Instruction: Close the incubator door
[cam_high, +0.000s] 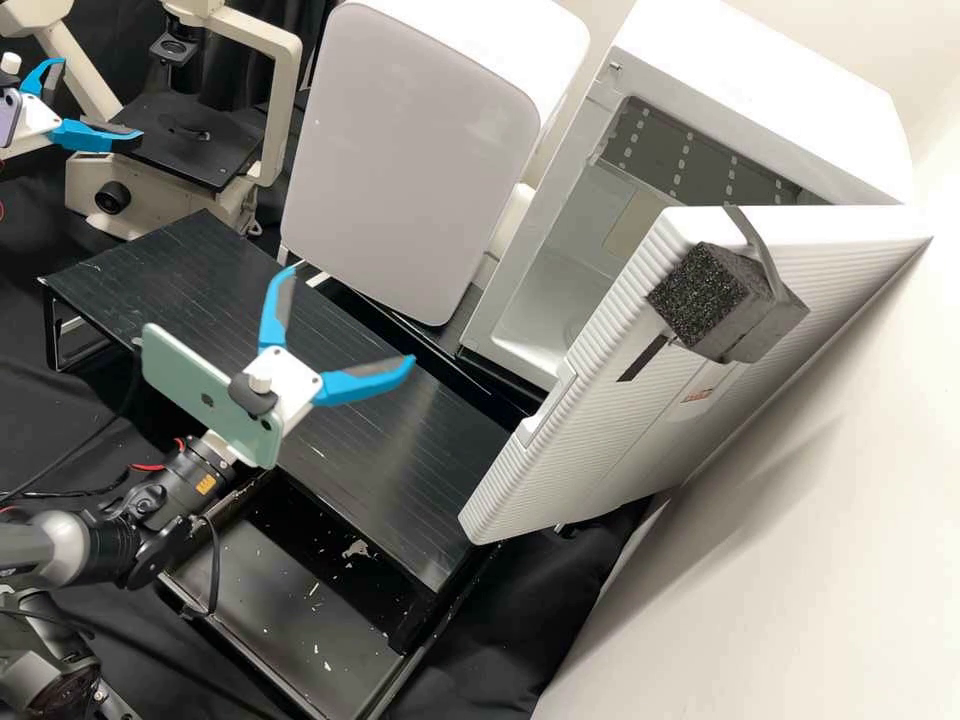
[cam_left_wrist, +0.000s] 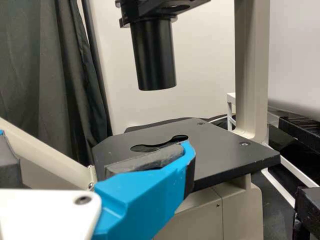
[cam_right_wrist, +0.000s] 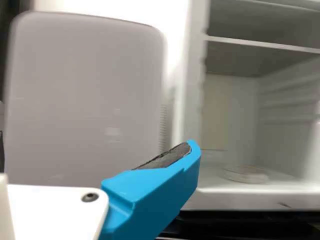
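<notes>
The white incubator (cam_high: 790, 110) has its ribbed door (cam_high: 600, 440) swung wide open toward the bench's front, baring the interior. A dark foam block (cam_high: 700, 295) is strapped to the door's outer face. My right gripper (cam_high: 352, 315) is open above the black bench, a gap away from the door's free edge. My left gripper (cam_high: 100, 98) stands open beside the microscope at the far left. In the right wrist view, my right gripper (cam_right_wrist: 97, 145) is in front of the grey-fronted device and the incubator's left edge. In the left wrist view, my left gripper (cam_left_wrist: 95, 142) is near the microscope stage (cam_left_wrist: 225, 155).
A grey-fronted white device (cam_high: 410, 160) stands between the microscope (cam_high: 280, 110) and the incubator. The black bench top (cam_high: 390, 470) lies below my right gripper, with a lower black tray (cam_high: 290, 620) at its front. A white wall (cam_high: 800, 560) rises behind the door at the right.
</notes>
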